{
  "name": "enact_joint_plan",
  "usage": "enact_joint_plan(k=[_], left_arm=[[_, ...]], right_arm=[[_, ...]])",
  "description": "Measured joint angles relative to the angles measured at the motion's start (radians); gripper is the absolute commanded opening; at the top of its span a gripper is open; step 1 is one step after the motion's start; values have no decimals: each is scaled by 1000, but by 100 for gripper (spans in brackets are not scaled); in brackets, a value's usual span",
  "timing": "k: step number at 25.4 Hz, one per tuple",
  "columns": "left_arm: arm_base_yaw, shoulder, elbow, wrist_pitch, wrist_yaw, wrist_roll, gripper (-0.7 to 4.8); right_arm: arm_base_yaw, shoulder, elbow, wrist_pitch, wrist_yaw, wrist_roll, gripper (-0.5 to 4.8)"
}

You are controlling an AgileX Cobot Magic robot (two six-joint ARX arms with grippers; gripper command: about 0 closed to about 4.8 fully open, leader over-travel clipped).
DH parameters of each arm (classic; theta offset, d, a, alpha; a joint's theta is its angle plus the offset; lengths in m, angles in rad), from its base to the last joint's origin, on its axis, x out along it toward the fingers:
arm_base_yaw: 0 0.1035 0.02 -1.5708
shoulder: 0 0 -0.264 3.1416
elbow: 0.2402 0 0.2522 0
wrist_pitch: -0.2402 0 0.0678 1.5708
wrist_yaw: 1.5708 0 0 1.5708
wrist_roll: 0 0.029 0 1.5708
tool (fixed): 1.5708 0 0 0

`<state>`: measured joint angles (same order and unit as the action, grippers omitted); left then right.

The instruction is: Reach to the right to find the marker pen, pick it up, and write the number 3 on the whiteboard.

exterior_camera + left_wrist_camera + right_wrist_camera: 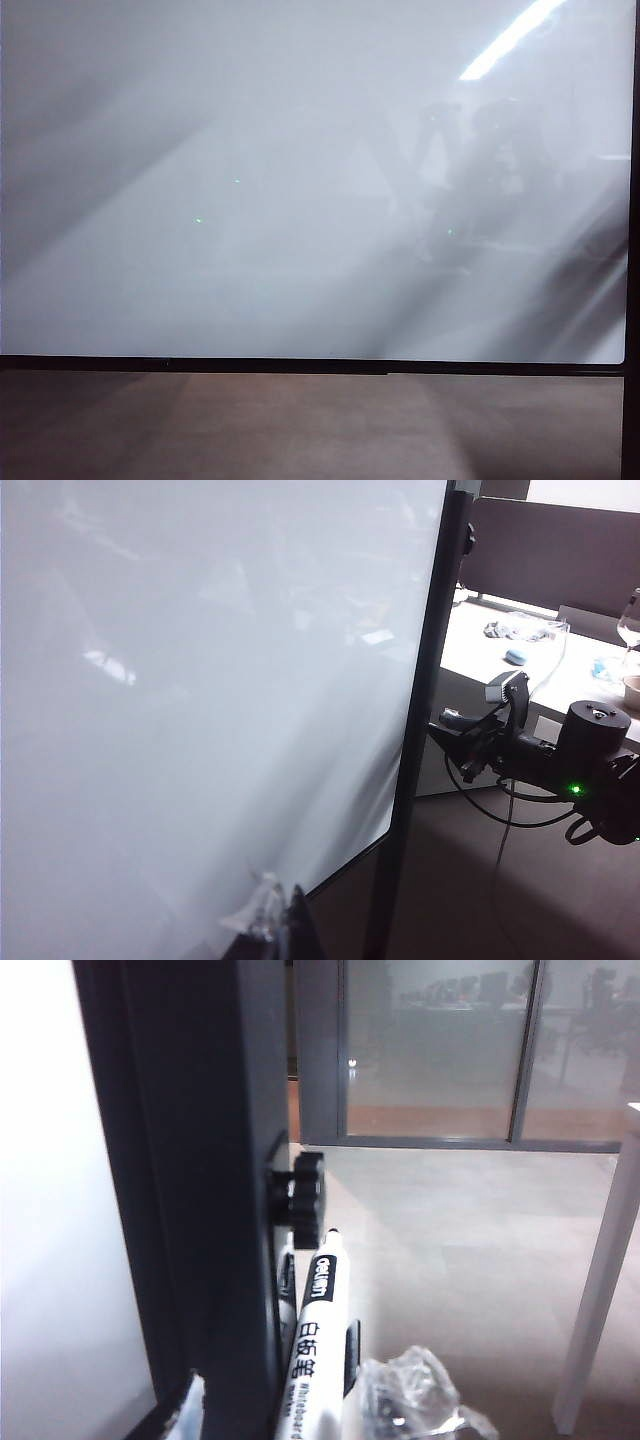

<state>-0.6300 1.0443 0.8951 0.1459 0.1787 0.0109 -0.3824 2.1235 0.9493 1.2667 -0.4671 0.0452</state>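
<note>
Where my right tool [300, 1405] sits at the whiteboard's outer edge, its wrist view shows only a plastic-wrapped finger [410, 1392] low in the picture, just beside the marker pen [320, 1345]. That pen stands nearly upright with its dark tip uppermost and its white barrel printed in black. It runs close along the black frame [215, 1210] of the board. I cannot tell whether this tool is closed on the pen or standing loose around it. A darker second pen [285, 1295] shows partly behind the first, against the frame. Just above the pen's tip, a black knob [303, 1200] juts from the side of the frame. Beyond it lie pale floor [450, 1220] and a glass partition [440, 1040].

My left tool [280, 920] shows only its tips at the edge of its wrist view, near the lower corner of the whiteboard [200, 700], and I cannot tell how its jaws stand. Past the frame in that view, my right arm [590, 735] reaches toward the board's edge, with a green light on it. A white tabletop [480, 630] stands behind the arm.

From the exterior view, the glossy whiteboard [300, 200] fills nearly everything, streaked with reflections, with brown-grey floor below its bottom edge. Neither tool appears there.
</note>
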Motion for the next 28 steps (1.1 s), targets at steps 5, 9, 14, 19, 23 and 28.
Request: enact_joint_plan(k=[5,9,14,19,23,28], left_arm=[[0,0,0,0,0,0,-6],[0,0,0,0,0,0,-6],[0,0,0,0,0,0,-6],[0,0,0,0,0,0,-6],[0,0,0,0,0,0,-6],[0,0,0,0,0,0,-6]], right_arm=[[0,14,0,-1,0,7,203],[0,14,0,12,0,7,203],[0,14,0,26,0,7,203],[0,14,0,26,0,7,181],[0,14,0,26,0,8,177],[0,14,0,24,0,8,177]])
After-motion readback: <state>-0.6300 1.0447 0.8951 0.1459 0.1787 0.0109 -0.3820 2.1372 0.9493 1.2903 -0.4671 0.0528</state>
